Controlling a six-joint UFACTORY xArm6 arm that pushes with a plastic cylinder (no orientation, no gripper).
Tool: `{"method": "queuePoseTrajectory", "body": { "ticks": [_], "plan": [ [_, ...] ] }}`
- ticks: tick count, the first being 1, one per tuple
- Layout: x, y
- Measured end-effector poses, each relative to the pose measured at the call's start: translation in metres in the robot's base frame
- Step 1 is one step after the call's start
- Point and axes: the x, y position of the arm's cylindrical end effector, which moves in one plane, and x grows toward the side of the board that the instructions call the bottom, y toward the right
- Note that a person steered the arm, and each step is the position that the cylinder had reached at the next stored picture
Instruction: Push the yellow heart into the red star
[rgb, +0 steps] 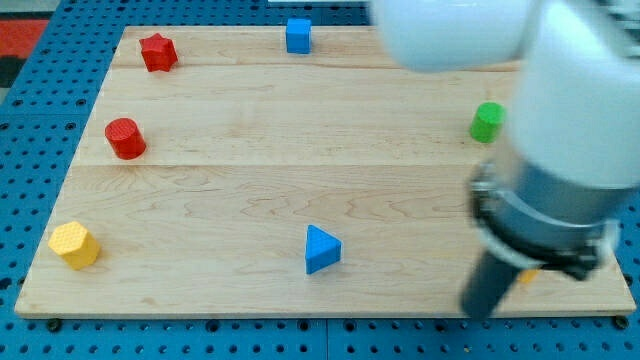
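My tip (482, 312) sits at the board's (400, 200) bottom right edge; it's a bare rod with nothing clamped. A sliver of yellow (527, 276), probably the yellow heart, peeks out just right of the rod, touching or nearly so. Red star (158, 52) is far off at top left. Others: red cylinder (125, 138), yellow hexagon (74, 245), blue triangle (321, 250), blue cube (298, 35), green cylinder (487, 121).

Around the blue triangular block (322, 250) on my wooden table (250, 130): yellow hexagonal block (75, 245) far left, red cylinder (125, 138) upper left, blue cube (298, 35) above, green cylinder (487, 121) upper right.
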Motion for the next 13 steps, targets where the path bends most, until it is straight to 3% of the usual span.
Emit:
{"method": "queuePoseTrajectory", "body": {
  "ticks": [2, 4, 7, 10, 12, 13],
  "plan": [
    [-0.005, 0.087],
    [-0.052, 0.079],
    [-0.042, 0.057],
    [-0.065, -0.133],
    [-0.142, -0.178],
    [-0.183, -0.231]
  ]
}}
